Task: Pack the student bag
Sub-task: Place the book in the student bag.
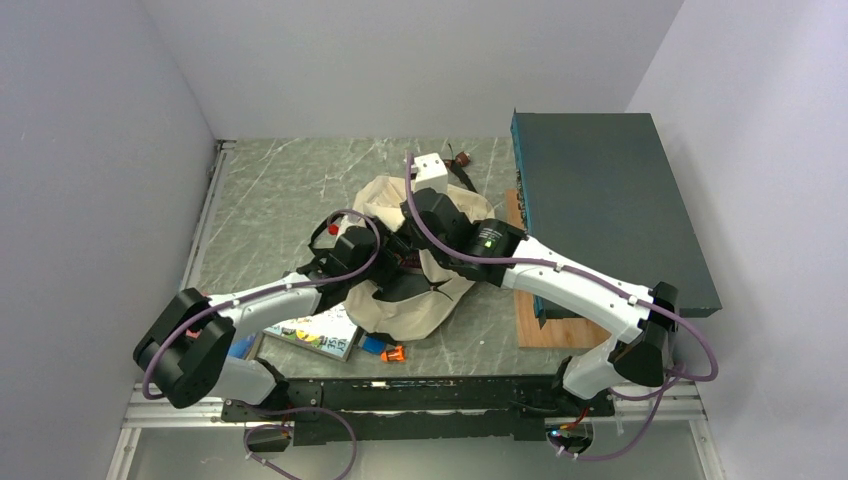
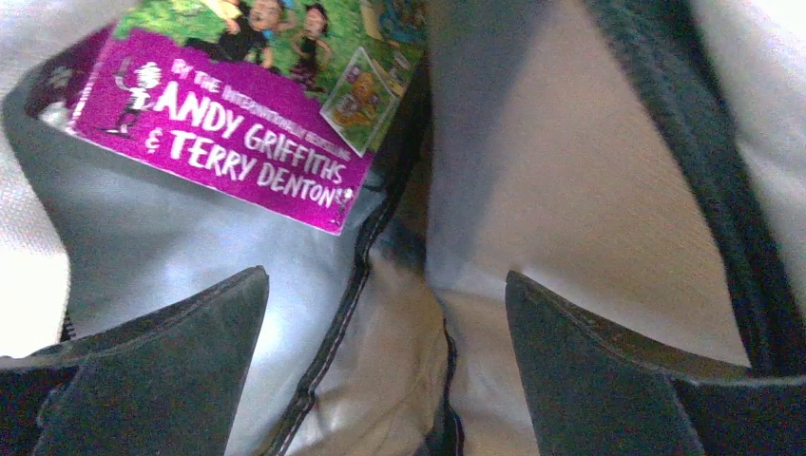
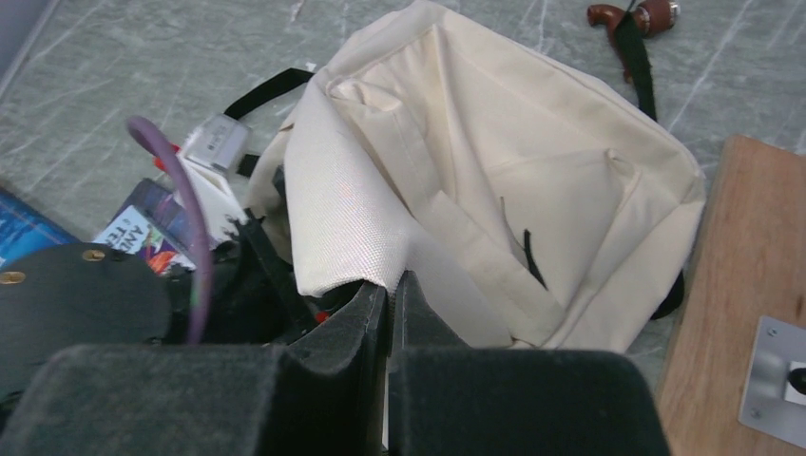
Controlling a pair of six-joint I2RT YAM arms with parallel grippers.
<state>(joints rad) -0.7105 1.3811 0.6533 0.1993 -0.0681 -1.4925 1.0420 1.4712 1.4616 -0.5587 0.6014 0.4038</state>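
The cream canvas student bag (image 1: 400, 315) lies in the middle of the table with both arms over it. My right gripper (image 3: 392, 282) is shut on a raised flap of the bag's cream fabric (image 3: 342, 199), holding the mouth up. My left gripper (image 2: 385, 274) is inside the bag, open, with nothing between its fingers, only the lining and a black seam (image 2: 352, 294). Ahead of it, up and to the left, a book with a purple band reading "Andy Griffiths & Terry Denton" (image 2: 238, 133) rests inside the bag, apart from the fingers. A corner of another book (image 3: 143, 233) shows in the right wrist view.
A big dark teal box (image 1: 610, 200) rests on a wooden board (image 1: 545, 325) at the right. Another book (image 1: 315, 335) and small blue and orange items (image 1: 385, 350) lie at the bag's near left. A black strap end (image 3: 632, 14) trails behind the bag.
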